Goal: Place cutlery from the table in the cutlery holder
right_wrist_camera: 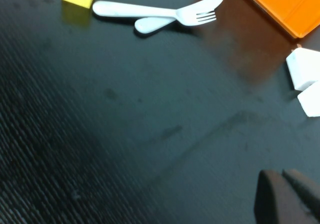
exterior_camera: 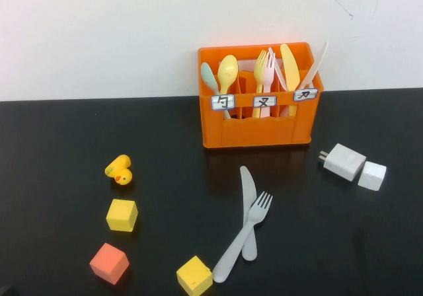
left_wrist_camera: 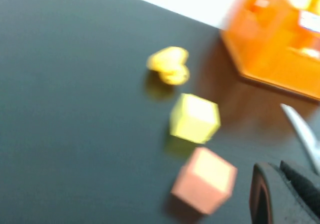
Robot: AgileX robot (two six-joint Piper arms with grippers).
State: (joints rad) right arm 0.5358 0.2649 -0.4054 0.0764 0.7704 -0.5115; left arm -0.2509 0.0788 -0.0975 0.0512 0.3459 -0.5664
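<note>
On the black table (exterior_camera: 59,177), a greyish-white fork (exterior_camera: 231,256) lies crossed over a greyish-white knife (exterior_camera: 248,190) in front of the orange cutlery holder (exterior_camera: 254,127). A pale yellow fork (exterior_camera: 262,68) stands in the holder's middle compartment. The right wrist view has the same fork (right_wrist_camera: 125,9), knife (right_wrist_camera: 150,25) and a corner of the holder (right_wrist_camera: 285,4). My right gripper (right_wrist_camera: 280,176) is shut and empty, well short of that pair. My left gripper (left_wrist_camera: 274,170) is shut and empty beside a pink cube (left_wrist_camera: 205,180), with the knife's tip (left_wrist_camera: 300,129) just beyond. Neither gripper appears in the high view.
A rubber duck (exterior_camera: 119,170), two yellow cubes (exterior_camera: 122,215) (exterior_camera: 194,275) and the pink cube (exterior_camera: 109,263) sit at front left. A white charger (exterior_camera: 344,161) and a white block (exterior_camera: 372,176) lie right of the holder. Spoons, a pink fork and knives also stand in the holder.
</note>
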